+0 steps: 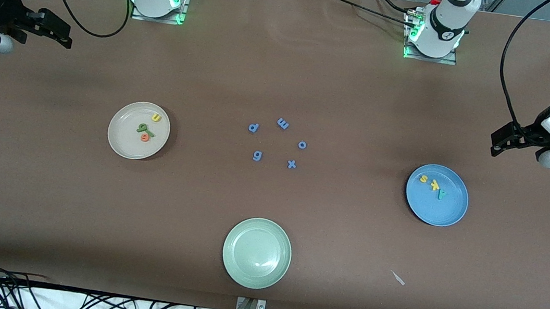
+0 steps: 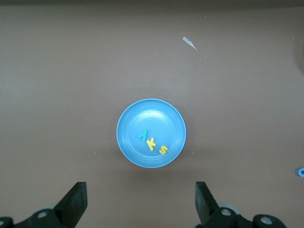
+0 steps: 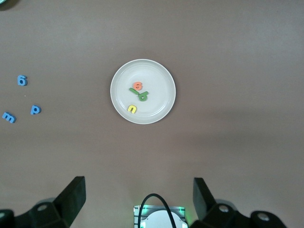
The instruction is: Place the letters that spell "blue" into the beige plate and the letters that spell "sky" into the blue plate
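Observation:
The beige plate [image 1: 124, 142] lies toward the right arm's end of the table. It holds a yellow "u" [image 1: 155, 117], a green "b" with a thin green "l" against it [image 1: 144, 129], and an orange "e" [image 1: 145, 137]. The blue plate [image 1: 445, 212] lies toward the left arm's end and holds a yellow "s" [image 1: 423, 179], a yellow "k" [image 1: 434, 185] and a teal "y" [image 1: 441, 194]. My right gripper [image 3: 137, 197] hangs open and empty high over the table beside the beige plate [image 3: 159, 78]. My left gripper [image 2: 141, 199] hangs likewise by the blue plate [image 2: 151, 110].
Blue letters "p" [image 1: 253, 128], "m" [image 1: 282, 123], "o" [image 1: 302, 144], "g" [image 1: 257, 156] and "x" [image 1: 291, 164] lie loose mid-table. A pale green plate [image 1: 256, 253] sits nearest the front camera. A small paper scrap [image 1: 398, 278] lies near it.

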### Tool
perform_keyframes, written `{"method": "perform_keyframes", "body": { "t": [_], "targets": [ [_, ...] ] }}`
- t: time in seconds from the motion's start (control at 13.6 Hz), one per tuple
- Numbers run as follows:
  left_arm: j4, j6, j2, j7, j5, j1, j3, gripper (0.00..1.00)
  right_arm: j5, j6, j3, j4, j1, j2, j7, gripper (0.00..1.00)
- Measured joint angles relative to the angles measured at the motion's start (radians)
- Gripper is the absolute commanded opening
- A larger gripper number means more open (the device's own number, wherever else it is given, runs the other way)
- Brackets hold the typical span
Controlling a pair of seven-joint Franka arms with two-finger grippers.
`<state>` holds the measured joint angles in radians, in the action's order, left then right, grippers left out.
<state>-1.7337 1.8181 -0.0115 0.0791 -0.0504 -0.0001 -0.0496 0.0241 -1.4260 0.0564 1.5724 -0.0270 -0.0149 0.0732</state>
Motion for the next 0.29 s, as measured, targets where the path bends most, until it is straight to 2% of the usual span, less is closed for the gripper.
{"method": "perform_keyframes", "body": {
  "t": [0.29],
  "targets": [
    [0.0, -0.003, 0.0, 0.0, 0.0, 0.0, -0.001, 1.0, -0.001, -0.003, 0.0, 0.0, 0.001, 0.007, 0.0, 1.0]
  ]
}}
